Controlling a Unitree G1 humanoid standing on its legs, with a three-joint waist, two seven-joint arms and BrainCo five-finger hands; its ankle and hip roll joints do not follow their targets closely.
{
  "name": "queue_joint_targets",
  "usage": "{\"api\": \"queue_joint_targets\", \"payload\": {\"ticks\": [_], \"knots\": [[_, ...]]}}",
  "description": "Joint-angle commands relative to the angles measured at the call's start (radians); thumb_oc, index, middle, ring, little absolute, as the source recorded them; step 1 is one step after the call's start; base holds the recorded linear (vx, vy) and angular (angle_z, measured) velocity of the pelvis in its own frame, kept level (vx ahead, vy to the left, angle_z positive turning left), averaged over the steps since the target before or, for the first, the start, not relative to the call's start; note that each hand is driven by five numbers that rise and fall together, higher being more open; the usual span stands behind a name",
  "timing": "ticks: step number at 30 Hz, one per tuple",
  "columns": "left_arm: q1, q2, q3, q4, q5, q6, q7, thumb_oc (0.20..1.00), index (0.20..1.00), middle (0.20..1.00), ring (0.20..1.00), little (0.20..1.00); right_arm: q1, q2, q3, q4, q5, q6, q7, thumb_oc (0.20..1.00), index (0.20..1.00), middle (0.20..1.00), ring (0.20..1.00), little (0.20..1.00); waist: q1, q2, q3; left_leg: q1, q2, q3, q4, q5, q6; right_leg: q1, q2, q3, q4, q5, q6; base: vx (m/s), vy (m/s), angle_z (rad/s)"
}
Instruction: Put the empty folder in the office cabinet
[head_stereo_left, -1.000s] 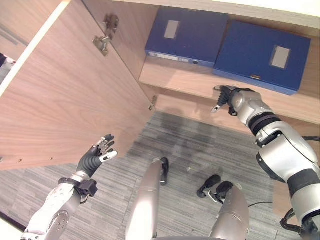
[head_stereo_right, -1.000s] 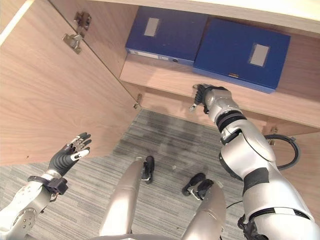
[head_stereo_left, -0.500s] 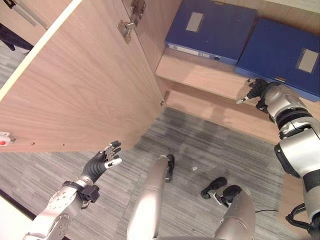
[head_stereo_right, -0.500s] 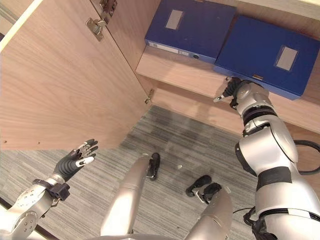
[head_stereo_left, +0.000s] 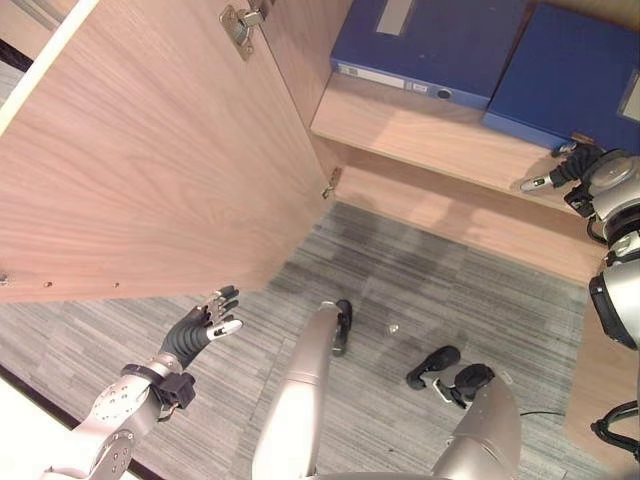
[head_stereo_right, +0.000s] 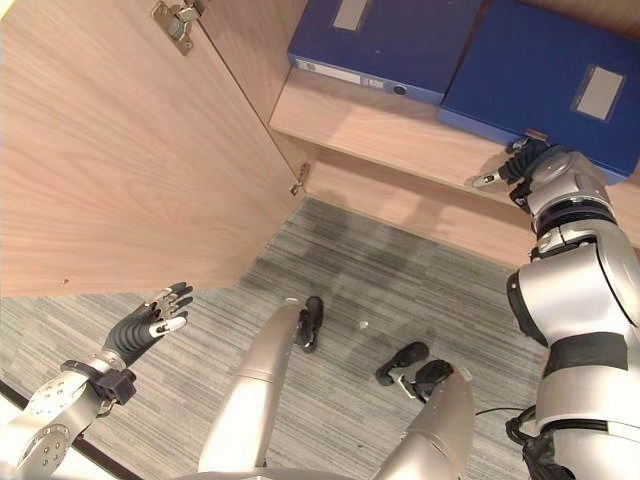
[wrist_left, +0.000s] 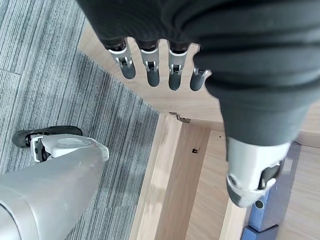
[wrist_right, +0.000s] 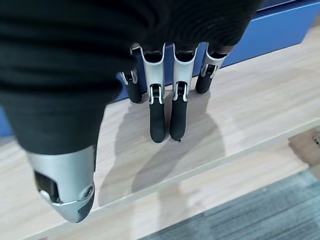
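Right hand (head_stereo_right: 528, 160) is at the front of the wooden shelf (head_stereo_left: 420, 135) inside the cabinet, just in front of the nearer edge of the right blue folder (head_stereo_right: 560, 80). Its fingers (wrist_right: 157, 117) are straight and relaxed, holding nothing, with the dark tips over the bare shelf wood just short of the folder's blue edge; whether they rest on the wood cannot be told. The thumb (wrist_right: 67, 192) stands apart from them, toward the shelf's front lip. The right arm reaches up from the lower right, the wrist bent so that the hand points in toward the shelf.

2 blue folders lie flat side by side on that shelf: the left blue folder (head_stereo_left: 430, 45) with its spine turned outward, and the right one beside it, their edges close together.

Left hand (head_stereo_left: 200, 330) is held out low over the grey striped carpet (head_stereo_left: 420, 300), below the lower edge of the open cabinet door (head_stereo_left: 150, 160), fingers spread and loosely straight, empty. The left arm comes in from the lower left with the palm turned inward.

From the left wrist, the fingers (wrist_left: 150, 70) point toward the open cabinet door, with carpet alongside and a sliver of blue folder past the thumb. From the right wrist, the shelf's grain and front edge lie directly under the hand, a detail the head views do not give.
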Motion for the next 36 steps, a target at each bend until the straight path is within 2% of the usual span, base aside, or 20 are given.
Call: {"api": "queue_joint_targets", "payload": {"ticks": [1,2,4,8,11,12,14,16,25,33,36], "knots": [[0.022,-0.032,0.061,-0.037,0.023,-0.034,0.034,1.000,1.000,1.000,1.000,1.000,0.075,-0.050,0.042,0.130,0.054,0.101,-0.027,1.000,1.000,1.000,1.000,1.000,-0.007,0.024,0.087,-0.040,0.043,-0.035,-0.052,0.002,-0.058,0.027,-0.044,0.001,-0.047,-0.057,0.108,-0.02,0.033,-0.02],[0.027,-0.047,0.073,-0.031,0.023,-0.048,0.054,1.000,1.000,1.000,1.000,1.000,0.020,-0.056,0.063,0.091,0.063,0.083,-0.105,1.000,1.000,1.000,1.000,1.000,-0.017,0.018,0.092,-0.047,0.043,-0.032,-0.053,0.002,-0.057,0.016,-0.039,0.006,-0.049,-0.051,0.106,-0.02,0.045,-0.04],[0.040,-0.063,0.089,-0.032,0.024,-0.063,0.078,1.000,1.000,1.000,1.000,1.000,-0.016,-0.059,0.095,0.048,0.018,0.077,-0.175,1.000,1.000,1.000,1.000,1.000,-0.025,0.016,0.095,-0.057,0.044,-0.028,-0.055,0.002,-0.056,0.004,-0.038,0.010,-0.052,-0.046,0.105,-0.02,0.026,-0.06],[0.068,-0.085,0.111,-0.029,0.025,-0.087,0.103,1.000,1.000,1.000,1.000,1.000,-0.031,-0.084,0.125,-0.016,-0.084,0.081,-0.238,1.000,1.000,1.000,1.000,1.000,-0.036,0.017,0.094,-0.072,0.044,-0.026,-0.060,0.004,-0.058,-0.010,-0.041,0.007,-0.054,-0.043,0.104,-0.01,0.023,-0.08],[0.088,-0.099,0.128,-0.017,0.032,-0.111,0.121,1.000,1.000,1.000,1.000,1.000,0.002,-0.120,0.189,-0.103,-0.320,0.102,-0.311,1.000,1.000,1.000,1.000,1.000,-0.051,0.016,0.095,-0.083,0.047,-0.025,-0.061,0.004,-0.062,-0.020,-0.038,0.010,-0.055,-0.044,0.104,0.00,0.000,0.00],[0.088,-0.099,0.127,-0.017,0.033,-0.111,0.121,1.000,1.000,1.000,1.000,1.000,0.004,-0.121,0.188,-0.106,-0.323,0.104,-0.310,1.000,1.000,1.000,1.000,1.000,-0.051,0.017,0.094,-0.083,0.047,-0.025,-0.061,0.004,-0.062,-0.020,-0.038,0.010,-0.055,-0.044,0.104,0.00,0.000,0.00],[0.098,-0.095,0.132,-0.008,0.050,-0.135,0.122,1.000,1.000,1.000,1.000,1.000,0.025,-0.158,0.234,-0.120,-0.490,0.124,-0.351,1.000,1.000,1.000,1.000,1.000,-0.051,0.020,0.088,-0.092,0.048,-0.026,-0.062,0.004,-0.064,-0.030,-0.041,0.009,-0.051,-0.046,0.106,0.00,0.000,0.00],[0.107,-0.088,0.138,-0.005,0.051,-0.143,0.120,1.000,1.000,1.000,1.000,1.000,0.021,-0.173,0.256,-0.105,-0.539,0.130,-0.361,1.000,1.000,1.000,1.000,1.000,-0.051,0.020,0.085,-0.097,0.050,-0.026,-0.062,0.005,-0.065,-0.036,-0.043,0.009,-0.049,-0.045,0.107,0.00,0.000,0.00],[0.131,-0.086,0.136,0.008,0.037,-0.154,0.113,1.000,1.000,1.000,1.000,1.000,-0.018,-0.152,0.264,-0.101,-0.484,0.112,-0.407,1.000,1.000,1.000,1.000,1.000,-0.053,0.019,0.075,-0.115,0.052,-0.032,-0.044,0.004,-0.060,-0.063,-0.043,0.024,-0.028,-0.045,0.100,0.00,0.000,0.00],[0.116,-0.034,0.103,0.006,0.034,-0.161,0.101,1.000,1.000,1.000,1.000,1.000,-0.004,-0.091,0.268,0.002,-0.496,0.101,-0.425,1.000,1.000,1.000,1.000,1.000,-0.030,0.040,0.064,-0.111,0.043,-0.033,-0.055,0.015,-0.059,-0.056,-0.047,0.021,-0.034,-0.042,0.101,0.00,0.000,0.00],[0.090,-0.021,0.083,0.005,0.029,-0.161,0.090,1.000,1.000,1.000,1.000,1.000,0.011,-0.072,0.229,0.009,-0.427,0.081,-0.432,1.000,1.000,1.000,1.000,1.000,-0.020,0.044,0.060,-0.101,0.038,-0.032,-0.065,0.022,-0.059,-0.044,-0.051,0.018,-0.040,-0.039,0.102,0.00,0.000,0.00]]}}
